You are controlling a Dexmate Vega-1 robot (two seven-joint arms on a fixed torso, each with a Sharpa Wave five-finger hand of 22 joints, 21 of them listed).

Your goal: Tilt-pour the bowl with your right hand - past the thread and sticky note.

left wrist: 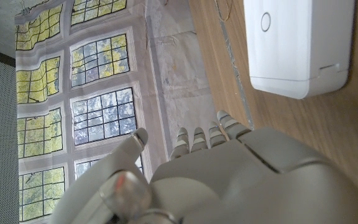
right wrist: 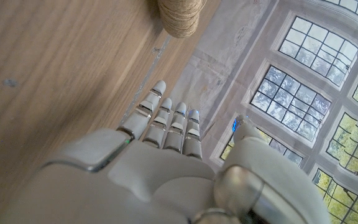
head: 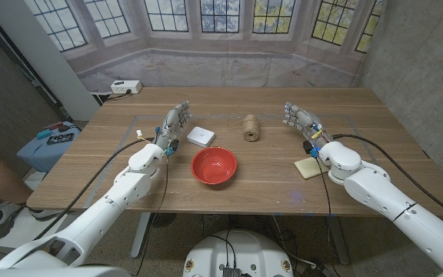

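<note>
Your right hand's fingers (right wrist: 166,124) are straight and slightly apart, gripping nothing; the right hand (head: 304,123) waits at the table's right side, fingers pointing to the far edge. Your left hand (head: 172,127) is the same on the left, fingers extended and empty, so it looks parked clear of the job.

The bowl (head: 214,165), red and upright, sits near the middle of the table toward the near edge, well apart from both hands. The thread (head: 251,128), a twine spool, lies farther back between the bowl and your right hand. The sticky note (head: 309,168) lies just beside your right wrist, on its near side.

So your reach to the bowl likely has to go leftward between those two, which is probably why they are placed there. A white box (head: 201,137) sits just right of your left hand.
</note>
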